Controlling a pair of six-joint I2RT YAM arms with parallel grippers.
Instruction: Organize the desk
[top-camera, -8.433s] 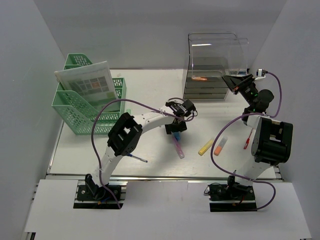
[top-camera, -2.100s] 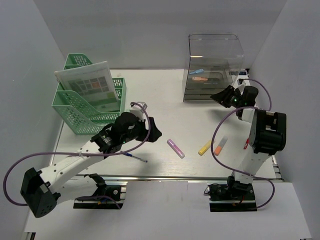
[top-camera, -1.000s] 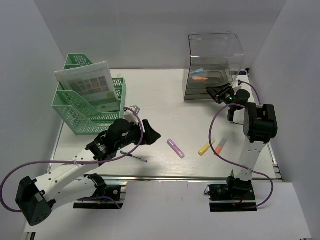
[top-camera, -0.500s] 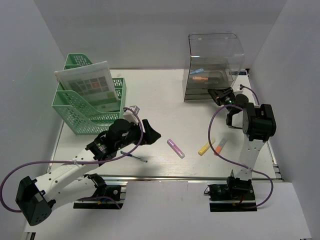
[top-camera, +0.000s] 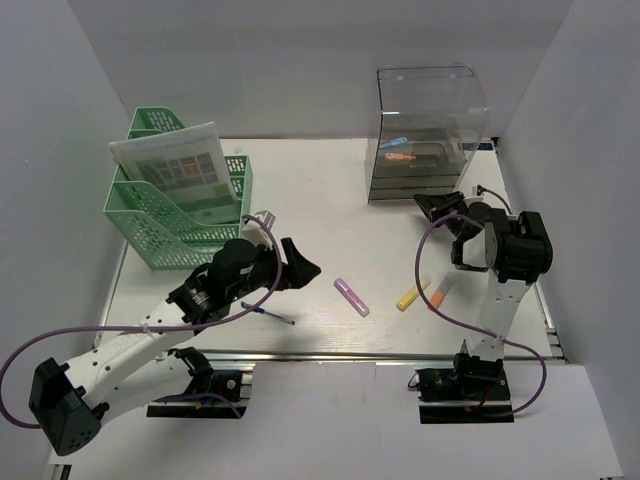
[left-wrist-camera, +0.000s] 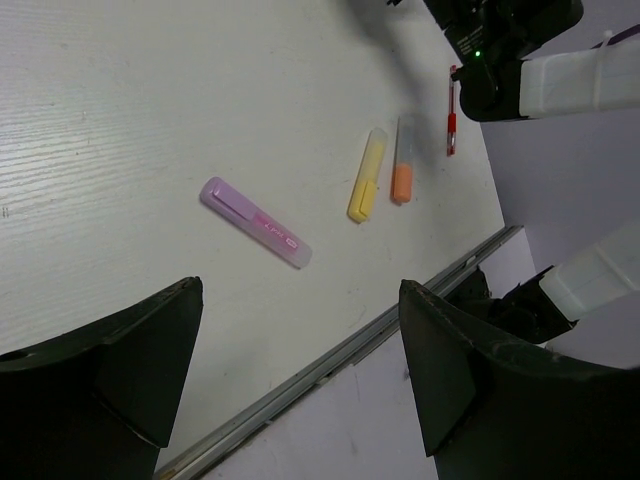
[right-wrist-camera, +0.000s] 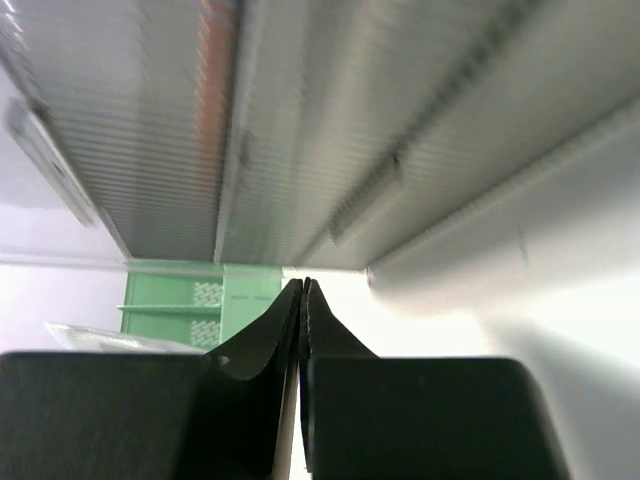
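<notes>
Nearest me, well in front of the clear drawer unit (top-camera: 430, 120) and far to its left, a blue pen (top-camera: 268, 315) lies by the desk's (top-camera: 330, 190) front rail. The desk runs from that rail back to the unit, which stands at its far right.

My left gripper (left-wrist-camera: 300, 300) hangs with jaws spread wide and holds nothing. A purple highlighter (top-camera: 351, 297) lies diagonally just beyond it. Yellow (top-camera: 411, 294) and orange (top-camera: 440, 291) highlighters lie side by side straight in front of the unit.

My right gripper (top-camera: 430, 203) sits just in front of the unit, fingers pressed together on nothing. An orange marker (top-camera: 398, 157) and a blue one lie in the unit's top tray.

I judge I'm collecting loose pens for that tray. Next I'd lower the left jaws across the purple barrel, turning the wrist to suit its slant.
</notes>
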